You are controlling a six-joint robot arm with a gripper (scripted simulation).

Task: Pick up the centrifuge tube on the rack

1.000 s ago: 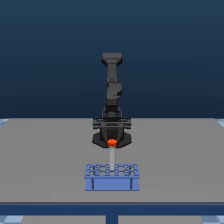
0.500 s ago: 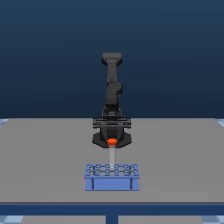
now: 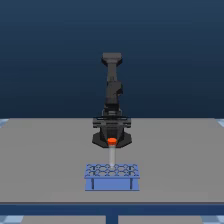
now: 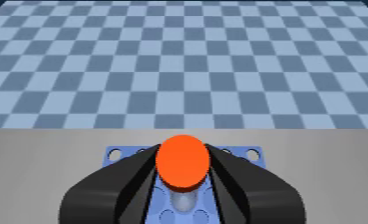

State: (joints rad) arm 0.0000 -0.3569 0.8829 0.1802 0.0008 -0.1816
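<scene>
Exterior view: a single dark robot arm (image 3: 113,85) rises at the 12 o'clock side of a grey worktop (image 3: 45,155) against a deep blue backdrop. Its hand (image 3: 112,141) points downward over the middle of the worktop and is clamped on the centrifuge tube (image 3: 111,154) just below the orange-red cap (image 3: 112,141). The pale translucent body of the tube hangs upright beneath the hand, tapering toward the rack (image 3: 111,177). Whether the tip is still inside a hole or just clear of the top cannot be told at this resolution. The light-blue rack stands on the worktop at 6 o'clock from the hand, close to the near edge, its top pierced by a grid of round holes and its front face marked by two dark vertical lines.

Wrist view: the orange-red cap (image 4: 182,161) fills the centre, seen from above as a tall oval. The two black fingers (image 4: 118,187) press against it from either side, with no gap visible between finger and cap. Under the cap the pale tube body (image 4: 184,202) runs down toward the rack (image 4: 251,155), whose blue top and several holes show between and beside the fingers. Beyond the grey worktop (image 4: 38,160) lies a floor (image 4: 184,65) in a blue checkered pattern.
</scene>
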